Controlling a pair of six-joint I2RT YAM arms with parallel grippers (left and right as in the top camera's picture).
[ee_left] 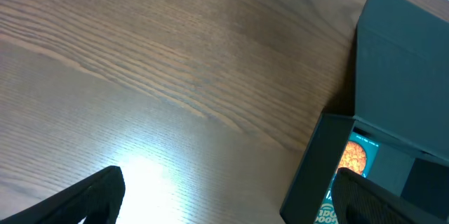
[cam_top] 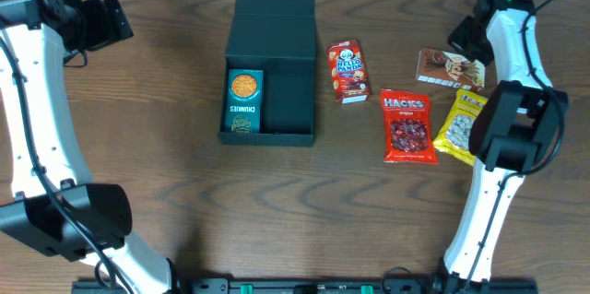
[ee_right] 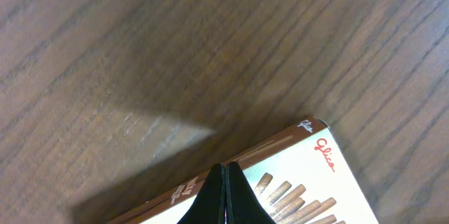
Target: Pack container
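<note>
Wood-grain table [cam_top: 166, 174], container [cam_top: 290, 91] at centre, lid flapped open, one cookie pack [cam_top: 245, 100] inside. Right gripper [ee_right: 224, 171] pinched closed on nothing, tip over the Glico box [ee_right: 302, 175]; container lies to its left, past the Hello Panda box [cam_top: 348, 71]. Left gripper [ee_left: 230, 175] spread open, empty, left of the container.

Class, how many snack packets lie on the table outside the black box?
4: a red carton just right of the box; a brown carton farther right; a red bag below it; a yellow bag beside that, partly under the right arm, which may hide more.
</note>
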